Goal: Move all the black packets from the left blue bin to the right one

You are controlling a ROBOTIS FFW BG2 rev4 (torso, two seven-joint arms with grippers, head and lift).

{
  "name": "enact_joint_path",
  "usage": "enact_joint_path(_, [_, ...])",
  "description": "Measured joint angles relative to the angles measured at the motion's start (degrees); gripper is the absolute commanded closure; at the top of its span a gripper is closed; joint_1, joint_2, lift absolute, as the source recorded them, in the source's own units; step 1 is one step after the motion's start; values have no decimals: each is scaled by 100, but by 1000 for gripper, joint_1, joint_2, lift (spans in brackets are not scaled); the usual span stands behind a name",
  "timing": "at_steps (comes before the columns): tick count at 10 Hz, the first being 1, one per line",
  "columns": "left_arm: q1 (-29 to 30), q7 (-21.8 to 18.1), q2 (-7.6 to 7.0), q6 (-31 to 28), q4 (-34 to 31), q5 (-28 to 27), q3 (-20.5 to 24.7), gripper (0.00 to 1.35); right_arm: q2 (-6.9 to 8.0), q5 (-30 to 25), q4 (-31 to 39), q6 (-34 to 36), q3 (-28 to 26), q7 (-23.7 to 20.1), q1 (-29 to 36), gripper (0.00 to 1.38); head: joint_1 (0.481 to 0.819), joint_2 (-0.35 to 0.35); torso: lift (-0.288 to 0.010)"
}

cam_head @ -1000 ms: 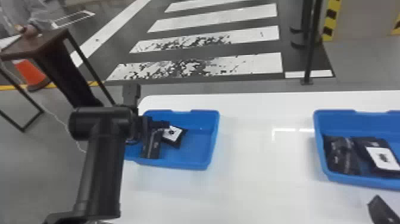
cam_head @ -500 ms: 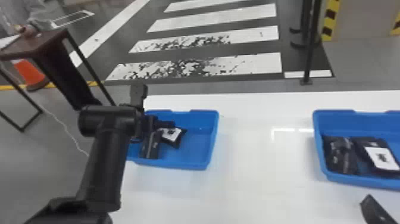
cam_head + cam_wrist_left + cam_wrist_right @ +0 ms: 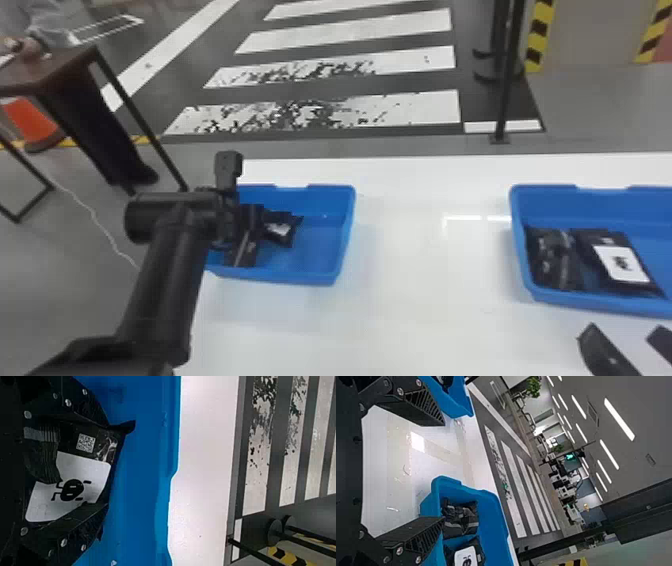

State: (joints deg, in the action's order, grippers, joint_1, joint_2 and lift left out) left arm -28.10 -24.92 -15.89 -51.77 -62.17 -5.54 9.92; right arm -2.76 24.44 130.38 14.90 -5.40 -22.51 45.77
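Two fingers of the left gripper [image 3: 107,465] stand wide apart astride a glossy black, white-labelled packet [image 3: 93,469] in the left blue plastic bin [image 3: 312,255], presumably for pinching, no hold evident; right gripper [image 3: 443,471] open, empty, near the packet-holding right blue bin [image 3: 545,205]; white tabletop [image 3: 425,300], striped floor [image 3: 420,110] beyond.

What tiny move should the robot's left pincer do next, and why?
I think the left pincer should gently close. Its fingers look open, with a black packet between them in the left blue bin. It probably needs a grip before lifting.
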Motion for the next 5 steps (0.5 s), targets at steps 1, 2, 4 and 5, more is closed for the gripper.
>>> enact_joint_path(1, [55, 55, 64, 175, 6, 45, 112, 1075, -5, 54, -8, 0, -5, -18, 13, 193, 695, 282, -140])
enact_joint_path(2, [84, 66, 123, 253, 6, 108, 196, 1222, -12, 84, -10, 0, -7, -30, 20, 193, 695, 277, -140])
enact_joint_path(4, [204, 83, 167, 684, -33, 222, 234, 1207, -27, 136, -28, 14, -9, -51, 31, 193, 695, 269, -140])
enact_joint_path(5, [297, 74, 167, 863, -106, 353, 258, 1207, -37, 170, -35, 29, -9, -52, 41, 193, 695, 267, -140])
